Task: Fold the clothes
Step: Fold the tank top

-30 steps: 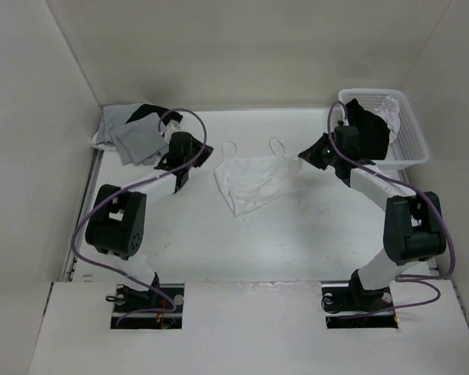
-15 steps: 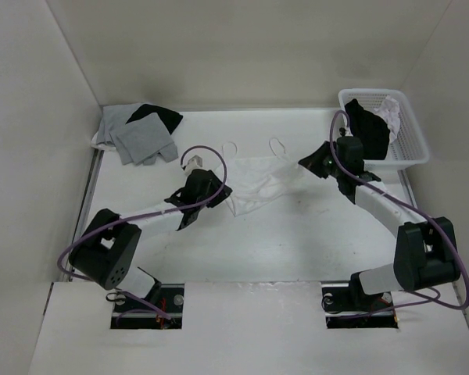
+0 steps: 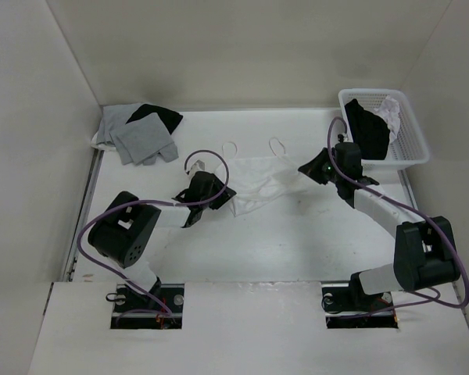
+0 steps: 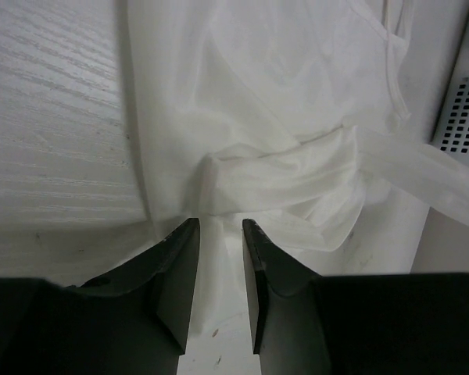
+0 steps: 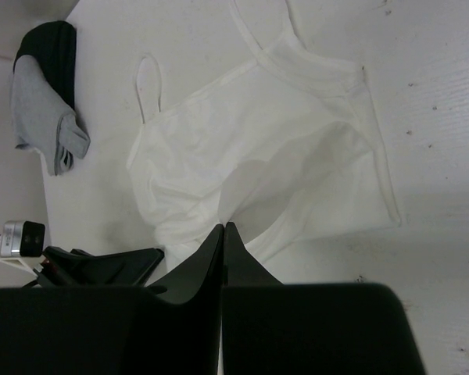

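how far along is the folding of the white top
Barely begun: nothing looks folded yet. The top lies spread on the table, rumpled at its hem. In hand: the left pincer is open at that rumpled edge; the right pincer is shut, holding part of the top up. Left: every fold.

One white camisole (image 3: pixel 254 181), one mesh basket (image 3: pixel 413 134), perhaps three piled garments (image 3: pixel 137 133).

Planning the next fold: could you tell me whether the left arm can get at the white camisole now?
Probably yes: the left gripper, jaws parted, sits at the bunched edge of the camisole, nothing between.
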Controlling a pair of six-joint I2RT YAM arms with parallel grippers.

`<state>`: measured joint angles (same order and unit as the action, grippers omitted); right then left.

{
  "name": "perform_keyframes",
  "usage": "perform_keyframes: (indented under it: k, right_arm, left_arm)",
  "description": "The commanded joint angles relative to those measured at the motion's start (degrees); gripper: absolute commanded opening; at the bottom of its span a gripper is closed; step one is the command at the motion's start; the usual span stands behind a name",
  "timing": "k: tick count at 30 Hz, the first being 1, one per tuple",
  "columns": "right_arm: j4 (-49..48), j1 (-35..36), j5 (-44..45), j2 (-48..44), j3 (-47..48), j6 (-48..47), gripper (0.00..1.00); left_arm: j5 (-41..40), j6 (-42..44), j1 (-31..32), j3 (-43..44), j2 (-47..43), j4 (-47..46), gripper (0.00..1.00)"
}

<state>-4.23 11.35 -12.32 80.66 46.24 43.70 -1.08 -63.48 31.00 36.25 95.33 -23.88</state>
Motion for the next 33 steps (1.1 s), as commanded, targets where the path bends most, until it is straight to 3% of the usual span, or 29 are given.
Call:
perform_keyframes:
  k: [1,33]
  right_arm:
    - [-3.9,0.4,-0.5,-1.0,-0.3,-0.7,0.00]
    - [-5.0,0.6,-1.7,-1.1,-1.2,-0.7,0.00]
  left_arm:
    - [0.5,-1.1,-0.5,0.1,-0.7,-5.8,0.26]
    - [1.6,-1.9,-2.3,0.8,2.8,-8.4,0.24]
